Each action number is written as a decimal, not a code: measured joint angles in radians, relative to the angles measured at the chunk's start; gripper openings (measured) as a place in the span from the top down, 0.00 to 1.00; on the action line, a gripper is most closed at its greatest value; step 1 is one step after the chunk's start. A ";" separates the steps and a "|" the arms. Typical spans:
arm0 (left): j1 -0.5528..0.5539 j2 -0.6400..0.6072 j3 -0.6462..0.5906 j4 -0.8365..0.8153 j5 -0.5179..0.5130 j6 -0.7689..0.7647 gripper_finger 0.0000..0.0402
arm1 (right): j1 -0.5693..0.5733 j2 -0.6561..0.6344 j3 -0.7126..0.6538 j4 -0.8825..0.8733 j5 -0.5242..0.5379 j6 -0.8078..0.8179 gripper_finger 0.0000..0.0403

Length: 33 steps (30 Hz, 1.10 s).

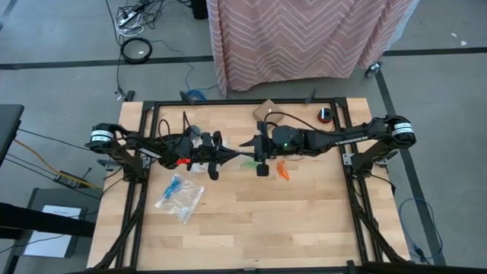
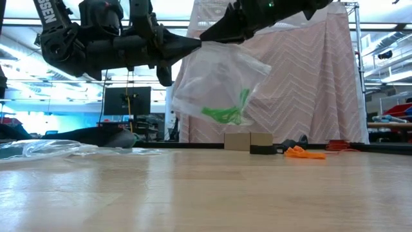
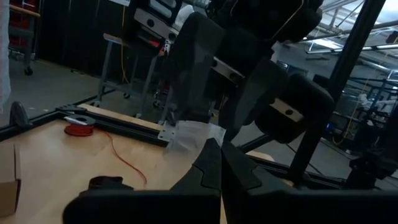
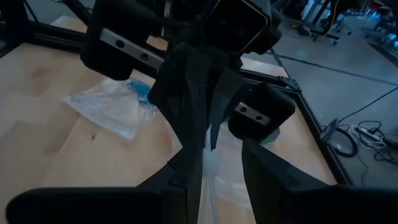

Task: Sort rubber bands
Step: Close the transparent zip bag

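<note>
Both arms meet above the centre of the bench (image 1: pixel 304 221) in the high view, tips facing each other across a clear zip bag (image 2: pixel 219 87) that hangs in the air between them.

**Left gripper** (image 1: pixel 221 154): located just left of frame centre in the high view and at upper left in the low view. Its jaws are fully closed, pinching the upper edge of the clear zip bag.

**Right gripper** (image 1: pixel 247 143): located at frame centre in the high view, entering the low view from the top centre. Its jaws stand partly apart at the same upper edge of the bag, one finger on either side of the plastic in the right wrist view. Whether they actually clamp the plastic cannot be told.

**Task items:**
- Green rubber bands (image 2: pixel 225 113): inside the suspended bag, gathered at its lower part, clear of the bench surface.
- Orange rubber bands (image 1: pixel 282 171): loose pile on the bench, just below and right of the right gripper in the high view; at right of centre in the low view.
- Blue rubber bands (image 1: pixel 176 186): inside a second clear bag (image 1: pixel 181 198) lying flat on the bench, lower left of centre in the high view.

**Other items:** a small cardboard box (image 1: pixel 267 110) and a red-and-black roll (image 1: pixel 326 115) sit near the top edge of the bench.
</note>
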 joint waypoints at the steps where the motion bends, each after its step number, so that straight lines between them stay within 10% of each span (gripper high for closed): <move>1: 0.000 0.000 0.000 0.001 0.002 0.000 1.00 | 0.000 0.000 0.000 0.000 0.000 0.014 0.75; 13: -0.001 0.000 0.000 0.013 0.002 0.002 1.00 | -0.008 0.000 0.000 -0.045 -0.021 0.048 0.76; 23: 0.000 0.000 0.000 0.013 0.001 0.003 1.00 | -0.012 0.000 0.000 -0.046 -0.032 0.040 0.98; 33: 0.000 0.000 0.000 0.009 0.007 0.003 1.00 | -0.021 0.000 0.000 -0.041 -0.025 0.040 0.79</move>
